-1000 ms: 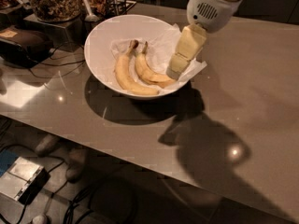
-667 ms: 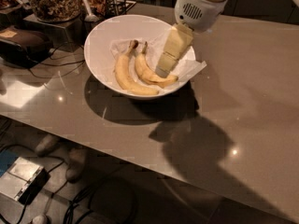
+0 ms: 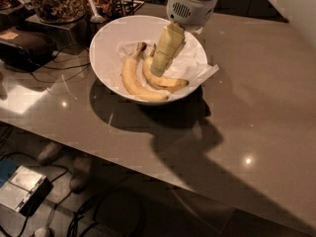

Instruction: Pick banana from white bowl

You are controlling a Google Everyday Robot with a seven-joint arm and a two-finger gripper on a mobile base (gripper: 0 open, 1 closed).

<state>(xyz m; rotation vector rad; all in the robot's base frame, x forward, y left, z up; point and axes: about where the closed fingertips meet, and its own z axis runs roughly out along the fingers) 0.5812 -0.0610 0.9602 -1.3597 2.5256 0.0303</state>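
Cream-coloured and tapering, the hand (image 3: 158, 71) reaches down from a white wrist housing (image 3: 190, 6) into the white bowl (image 3: 106, 43), its tip over the upper part of the banana (image 3: 170, 83). It is spread open; I cannot tell whether it touches the fruit.

The banana is the right one of two in the bowl and lies on the crumpled paper lining (image 3: 195, 65). It curves from a thin stem near the hand round to a browner end toward the near-right rim. It is short, strongly bent, and yellow with darker bruising at that end.

I judge it light and stiff enough to lift from one point, yet soft under the skin, most of all where it is brown, so a hard squeeze would mark it. The skin looks smooth and the body rounded, so it may roll or slip. The thick middle of the curve, taken across its width, seems the best hold.

Just beside it on the left lies a longer banana (image 3: 133, 80), close enough to be nudged. The bowl stands on a grey-brown table (image 3: 256, 107).
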